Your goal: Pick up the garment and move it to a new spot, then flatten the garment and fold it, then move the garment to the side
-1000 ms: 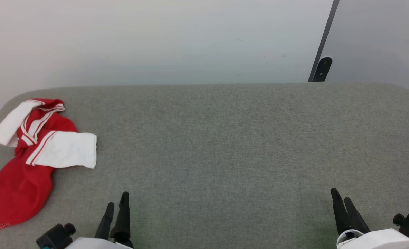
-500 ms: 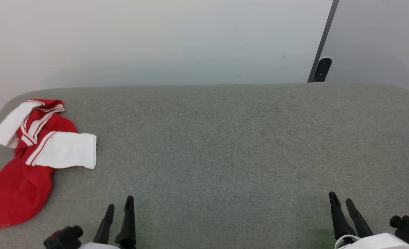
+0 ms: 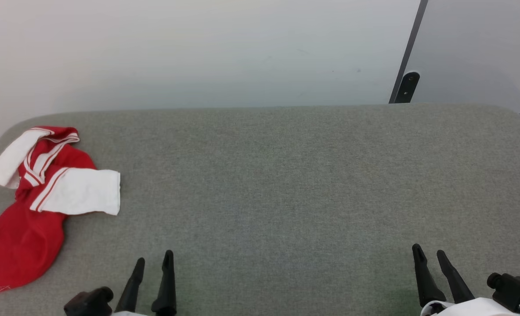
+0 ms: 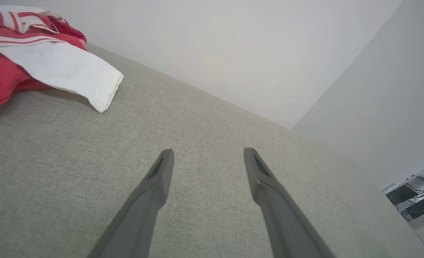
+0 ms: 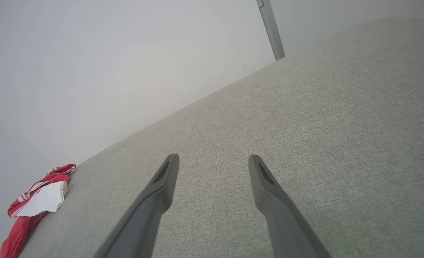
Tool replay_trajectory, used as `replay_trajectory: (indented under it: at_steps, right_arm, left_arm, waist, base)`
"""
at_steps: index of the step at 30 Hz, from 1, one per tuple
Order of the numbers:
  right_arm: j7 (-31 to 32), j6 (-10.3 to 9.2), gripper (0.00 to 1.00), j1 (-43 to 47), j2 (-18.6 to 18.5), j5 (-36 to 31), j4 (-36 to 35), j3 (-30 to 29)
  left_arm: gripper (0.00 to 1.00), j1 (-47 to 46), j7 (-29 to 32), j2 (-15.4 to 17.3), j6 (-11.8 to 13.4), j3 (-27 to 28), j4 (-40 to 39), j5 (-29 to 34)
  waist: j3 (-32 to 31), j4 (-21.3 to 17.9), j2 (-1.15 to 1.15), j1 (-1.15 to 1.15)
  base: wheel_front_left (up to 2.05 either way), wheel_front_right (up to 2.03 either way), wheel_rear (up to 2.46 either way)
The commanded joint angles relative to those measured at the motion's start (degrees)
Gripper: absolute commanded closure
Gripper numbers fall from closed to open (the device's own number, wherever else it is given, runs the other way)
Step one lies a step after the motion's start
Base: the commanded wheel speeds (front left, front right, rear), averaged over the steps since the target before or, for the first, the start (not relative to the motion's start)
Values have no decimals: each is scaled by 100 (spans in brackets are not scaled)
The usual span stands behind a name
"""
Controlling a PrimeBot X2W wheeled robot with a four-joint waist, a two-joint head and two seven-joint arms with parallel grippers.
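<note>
The garment lay crumpled at the far left of the grey fabric-covered surface, close to the pale wall behind it. Its red body trailed toward the near left edge, and 2 white sleeves with red-and-white striped trim were bunched at its far end, 1 of them spread flat toward the middle of the surface. The left gripper stood at the bottom of the head view, to the right of the garment and nearer the robot, apart from the cloth, its 2 dark fingers parted with nothing between them. In the left wrist view the white sleeve's cuff lay ahead of the spread fingers and toward the upper left, not touching them. The right gripper stood at the lower right of the head view, well apart from the garment with the width of the surface between them, its jaws likewise released and empty. In the right wrist view the garment showed small at the lower left, far beyond the 2 parted fingers
</note>
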Motion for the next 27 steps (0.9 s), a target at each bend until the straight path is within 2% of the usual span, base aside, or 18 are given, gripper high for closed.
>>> replay_trajectory:
  at_steps: [1, 27]
  right_arm:
    - [-58, 3, 0, 52, -22, -130, -64, 24]
    - [-384, 2, 0, 190, 10, -943, -147, 120]
  left_arm:
    - [0, 33, -46, 27, -1, -11, -71, 161]
    - [0, 235, -367, 37, 10, -78, -220, 1264]
  waist:
    - [-2, -7, 0, 0]
    - [2, -37, 0, 0]
  base:
    - [0, 0, 0]
    - [0, 0, 0]
